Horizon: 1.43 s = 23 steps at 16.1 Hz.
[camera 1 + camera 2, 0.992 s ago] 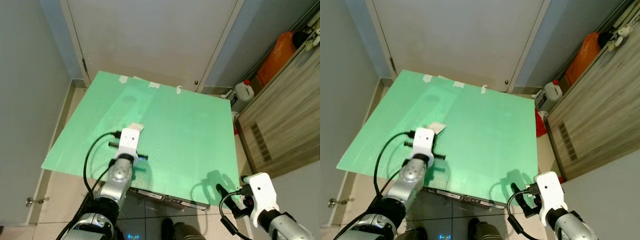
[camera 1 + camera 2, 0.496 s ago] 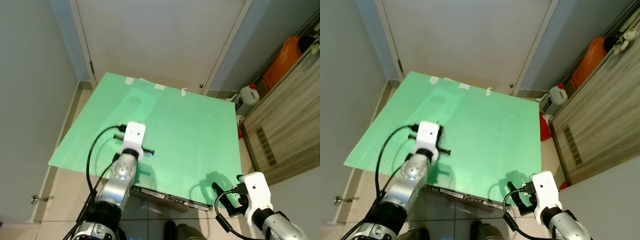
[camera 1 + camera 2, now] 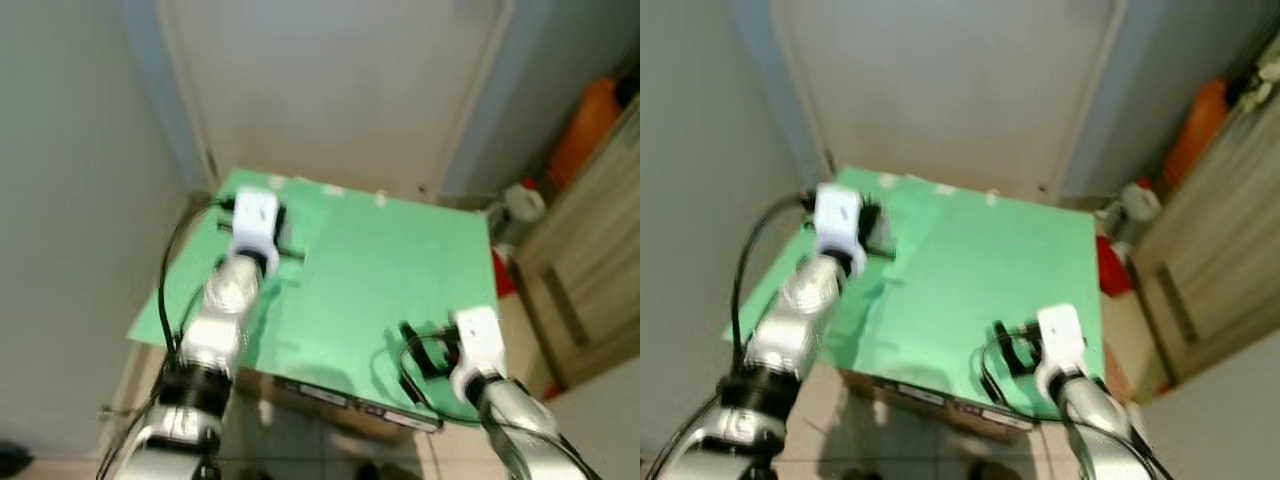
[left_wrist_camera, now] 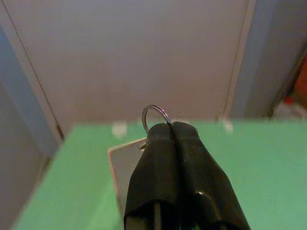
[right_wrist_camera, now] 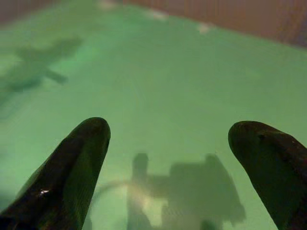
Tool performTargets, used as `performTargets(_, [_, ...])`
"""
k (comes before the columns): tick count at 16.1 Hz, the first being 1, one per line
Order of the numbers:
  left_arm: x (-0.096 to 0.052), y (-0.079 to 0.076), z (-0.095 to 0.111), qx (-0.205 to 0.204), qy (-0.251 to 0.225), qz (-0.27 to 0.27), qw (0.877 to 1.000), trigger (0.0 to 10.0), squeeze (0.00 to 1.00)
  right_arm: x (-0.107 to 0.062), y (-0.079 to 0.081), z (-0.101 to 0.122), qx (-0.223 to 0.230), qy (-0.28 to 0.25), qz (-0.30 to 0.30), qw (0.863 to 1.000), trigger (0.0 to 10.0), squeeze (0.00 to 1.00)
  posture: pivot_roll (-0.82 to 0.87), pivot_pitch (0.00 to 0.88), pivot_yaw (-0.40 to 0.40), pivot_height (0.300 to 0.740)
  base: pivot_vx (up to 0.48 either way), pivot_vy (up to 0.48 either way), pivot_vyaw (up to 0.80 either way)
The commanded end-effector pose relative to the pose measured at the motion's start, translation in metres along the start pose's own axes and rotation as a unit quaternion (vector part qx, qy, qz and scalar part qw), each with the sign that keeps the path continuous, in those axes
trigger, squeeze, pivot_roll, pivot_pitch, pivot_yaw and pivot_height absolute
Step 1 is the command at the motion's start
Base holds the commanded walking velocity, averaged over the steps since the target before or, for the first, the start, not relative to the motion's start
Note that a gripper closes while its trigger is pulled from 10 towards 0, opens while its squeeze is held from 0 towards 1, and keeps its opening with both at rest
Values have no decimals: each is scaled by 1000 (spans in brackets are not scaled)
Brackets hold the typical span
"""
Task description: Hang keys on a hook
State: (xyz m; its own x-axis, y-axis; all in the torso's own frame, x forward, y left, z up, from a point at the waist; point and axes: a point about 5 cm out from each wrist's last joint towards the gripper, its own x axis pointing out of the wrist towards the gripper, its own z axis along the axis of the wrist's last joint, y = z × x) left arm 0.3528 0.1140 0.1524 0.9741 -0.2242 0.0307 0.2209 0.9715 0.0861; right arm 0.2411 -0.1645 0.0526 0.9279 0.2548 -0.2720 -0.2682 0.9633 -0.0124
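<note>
My left gripper is shut on the keys: a thin metal key ring pokes out above the fingertips and a white tag hangs beside them. In the blurred eye views the left gripper is held up over the far left corner of the green board, facing the white door. My right gripper is open, with nothing between its fingers, low over the board's near right part.
The green board lies on a cardboard box in front of the closed door. A grey wall stands on the left. A wooden cabinet, a white jug and an orange object crowd the right side.
The left gripper has lifted off the board with the keys. The right arm has come inward. The camera has shifted and blurred.
</note>
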Motion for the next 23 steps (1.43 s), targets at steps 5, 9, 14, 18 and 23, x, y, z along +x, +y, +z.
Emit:
performTargets(5, [9, -7, 45, -4, -61, -39, 997, 0, 0, 25, 4, 8, 15, -34, -26, 999, 10000, 0, -49, 0, 64, 740, 0, 0, 0])
performTargets(9, [-10, -5, 34, -26, -61, -33, 997, 0, 0, 26, -16, 79, 51, -175, -87, 979, 10000, 0, -74, 0, 75, 740, 0, 0, 0])
performTargets(14, [-32, -5, 15, -3, -41, -17, 999, 0, 0, 4, -40, 81, 45, -195, -134, 971, 10000, 0, -73, 0, 79, 740, 0, 0, 0])
performTargets(18, [-54, -6, 3, -23, -20, -12, 999, 0, 0, -10, -37, 59, 43, -153, -132, 978, 10000, 0, -74, 0, 63, 740, 0, 0, 0])
performTargets(23, [-52, -7, 4, -26, -20, -2, 999, 0, 0, 2, -20, 58, 40, -141, -93, 985, 10000, 0, -64, 0, 48, 740, 0, 0, 0])
